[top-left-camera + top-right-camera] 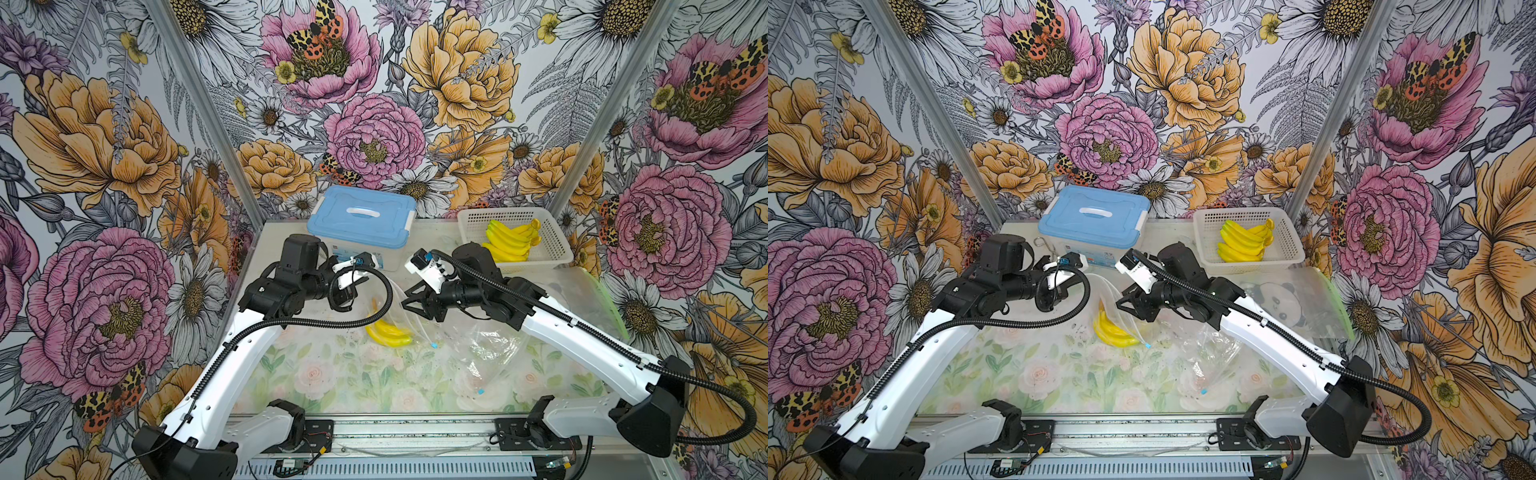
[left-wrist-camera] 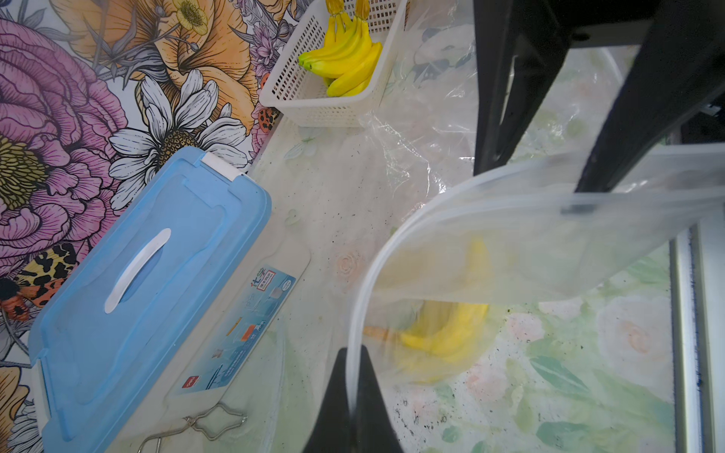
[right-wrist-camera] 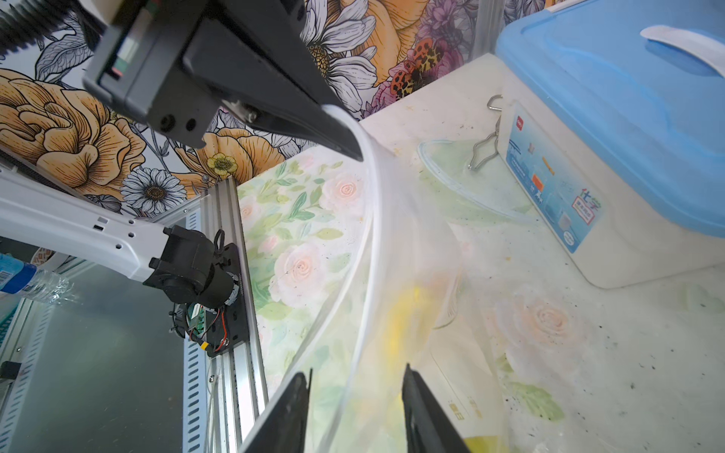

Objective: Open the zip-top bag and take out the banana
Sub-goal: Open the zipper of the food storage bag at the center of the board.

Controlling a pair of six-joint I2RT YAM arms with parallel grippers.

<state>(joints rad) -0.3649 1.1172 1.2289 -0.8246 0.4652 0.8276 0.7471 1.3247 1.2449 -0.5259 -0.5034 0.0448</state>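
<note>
Halfway through: pinching the rim of the clear plastic zip-top bag (image 2: pixel 510 243) in the clamped left gripper (image 2: pixel 353 361), straddling the opposite lip with the right gripper (image 3: pixel 357 370) parted, with the mouth agape and the yellow curved banana (image 1: pixel 388 331) inside, unlifted, at 5 o'clock of the left gripper.
</note>
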